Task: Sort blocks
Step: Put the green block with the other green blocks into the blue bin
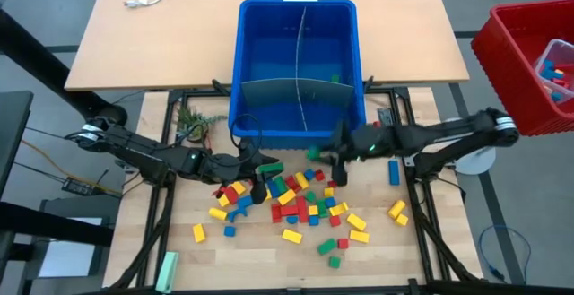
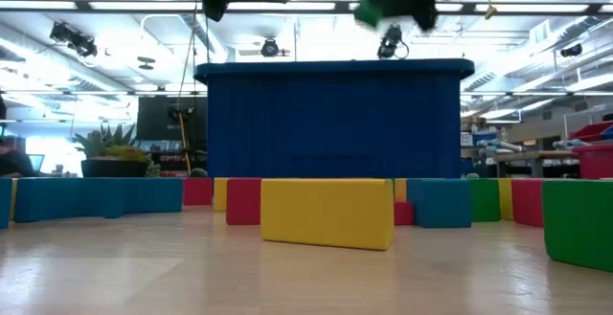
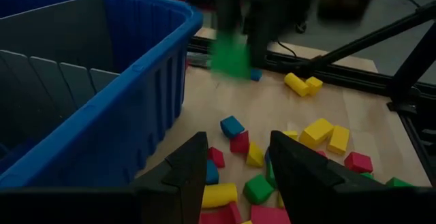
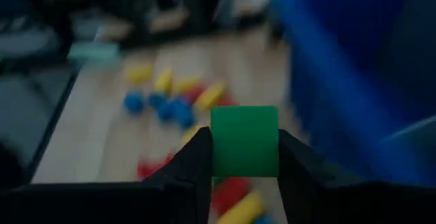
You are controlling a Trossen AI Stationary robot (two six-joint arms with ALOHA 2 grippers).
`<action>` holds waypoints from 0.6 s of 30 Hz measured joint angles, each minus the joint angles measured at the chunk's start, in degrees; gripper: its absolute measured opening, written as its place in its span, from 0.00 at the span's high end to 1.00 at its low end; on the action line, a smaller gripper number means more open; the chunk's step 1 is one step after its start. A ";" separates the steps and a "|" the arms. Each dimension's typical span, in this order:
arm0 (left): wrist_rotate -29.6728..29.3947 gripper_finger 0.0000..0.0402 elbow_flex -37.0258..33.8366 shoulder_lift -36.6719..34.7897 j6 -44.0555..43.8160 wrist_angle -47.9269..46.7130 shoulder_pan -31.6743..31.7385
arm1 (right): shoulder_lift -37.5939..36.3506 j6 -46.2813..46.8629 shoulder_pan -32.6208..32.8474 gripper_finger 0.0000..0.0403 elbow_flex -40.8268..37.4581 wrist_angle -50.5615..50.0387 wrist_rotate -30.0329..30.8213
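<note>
Hidden, cropped and blurred parts of the scene

In the right wrist view the blocks on the tabletop and the blue bin are blurred; the low view crops a green block at its edge and cuts both arms off above, and the bin hides whatever lies behind it.

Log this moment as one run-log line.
task: sort blocks | right gripper: shut on green block, raised near blue bin | left gripper: open, empty, over block pile | phase: carrying to bin
</note>
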 joint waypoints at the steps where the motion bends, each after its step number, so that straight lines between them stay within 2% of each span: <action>1: 0.00 0.59 0.00 0.00 0.00 0.01 0.00 | -1.08 -1.64 -0.82 0.71 1.27 0.06 1.89; 4: 0.00 0.59 0.00 0.00 0.00 0.04 0.00 | -3.01 -7.75 -4.45 0.71 4.94 0.00 7.80; 7: 0.00 0.59 0.00 0.00 0.00 0.04 0.00 | -3.31 -13.35 -10.21 0.71 8.10 -0.06 10.50; 12: 0.00 0.59 0.00 0.00 -0.01 0.04 0.00 | -2.44 -17.59 -21.46 0.71 9.80 -3.14 10.39; 18: 0.00 0.59 0.00 0.01 0.00 0.47 0.00 | 0.99 -18.74 -34.17 0.71 9.88 -3.14 6.84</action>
